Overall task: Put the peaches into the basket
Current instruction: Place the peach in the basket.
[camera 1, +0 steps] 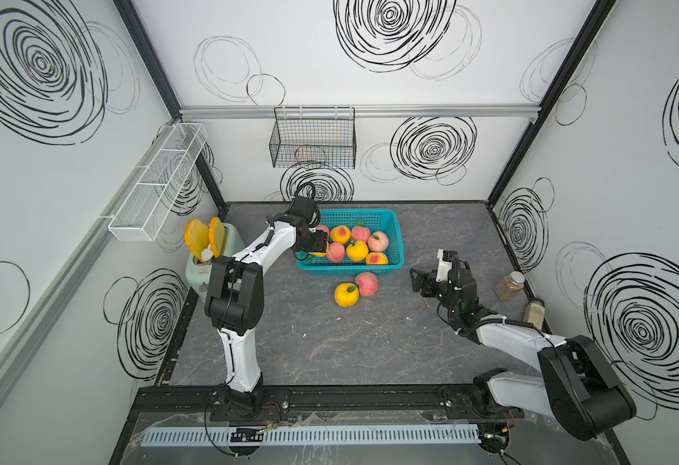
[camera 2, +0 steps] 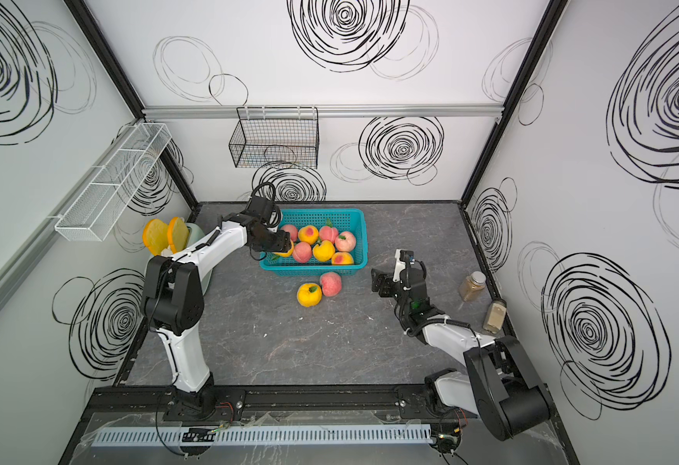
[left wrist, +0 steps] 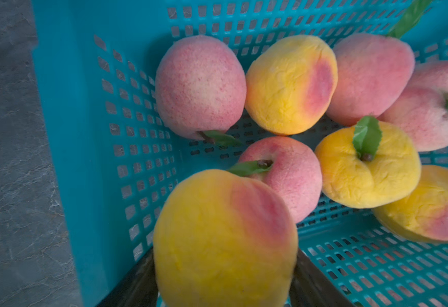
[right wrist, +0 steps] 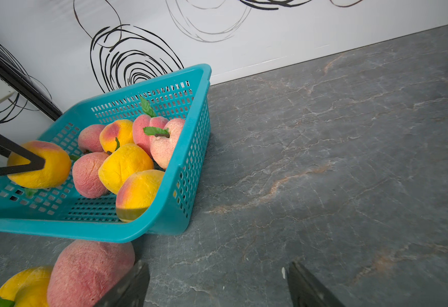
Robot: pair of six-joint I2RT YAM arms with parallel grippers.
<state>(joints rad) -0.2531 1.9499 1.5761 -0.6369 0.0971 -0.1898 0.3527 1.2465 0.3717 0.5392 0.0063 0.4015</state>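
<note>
The left gripper (camera 1: 312, 246) is grasping a yellow peach (left wrist: 225, 239) low inside the basket (camera 1: 329, 269), so letting go is coming next. The right gripper (camera 1: 416, 282) is hovering with jaws released near two peaches (camera 1: 366, 284) lying on the table (camera 1: 370, 342)

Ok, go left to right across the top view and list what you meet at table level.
Mint toaster → turquoise basket → right hand, open → silver-lidded jar → tan bottle. Loose peaches and left hand overlap the basket, so left out.

Grey table (camera 1: 329, 342) carries basket (camera 1: 349, 269), toaster (camera 1: 194, 275), yellow peach (camera 1: 346, 295), pink peach (camera 1: 366, 284), two jars (camera 1: 511, 286).
</note>
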